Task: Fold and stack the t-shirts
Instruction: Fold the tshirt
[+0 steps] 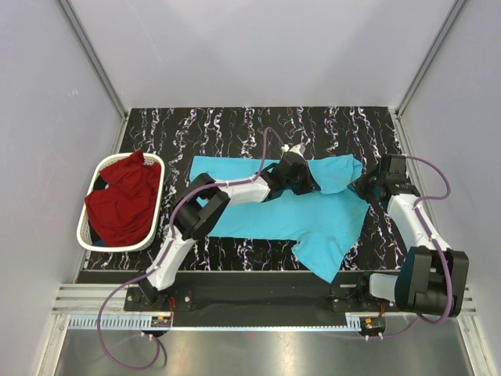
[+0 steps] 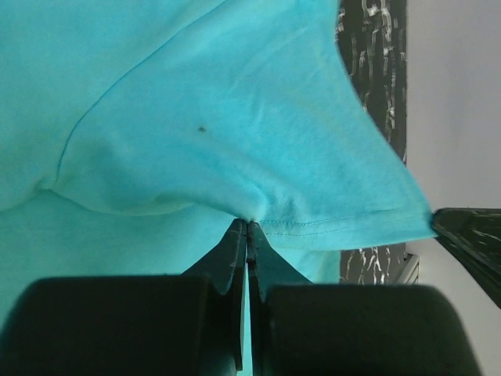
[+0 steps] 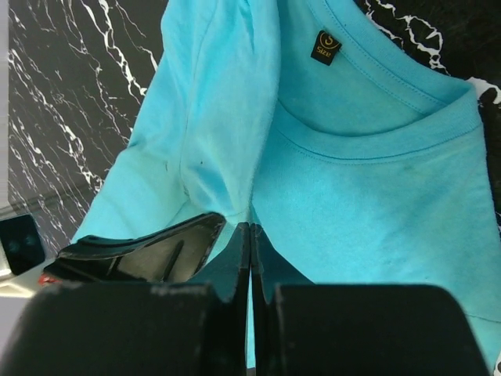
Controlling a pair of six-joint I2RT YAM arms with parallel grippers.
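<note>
A turquoise t-shirt (image 1: 274, 215) lies spread across the black marbled table (image 1: 235, 129), with a lower corner hanging toward the front edge. My left gripper (image 1: 305, 180) is shut on a pinched fold of it near a stitched hem (image 2: 247, 223). My right gripper (image 1: 362, 186) is shut on the same shirt just below the collar (image 3: 250, 227); the collar's dark label (image 3: 326, 45) shows above it. The turquoise cloth (image 2: 235, 117) fills most of the left wrist view. A dark red t-shirt (image 1: 121, 200) sits bunched in the basket at the left, away from both grippers.
The white plastic laundry basket (image 1: 160, 192) stands at the table's left edge. Grey walls close in the table on the left, back and right. Bare marbled tabletop (image 3: 70, 94) shows beyond the shirt.
</note>
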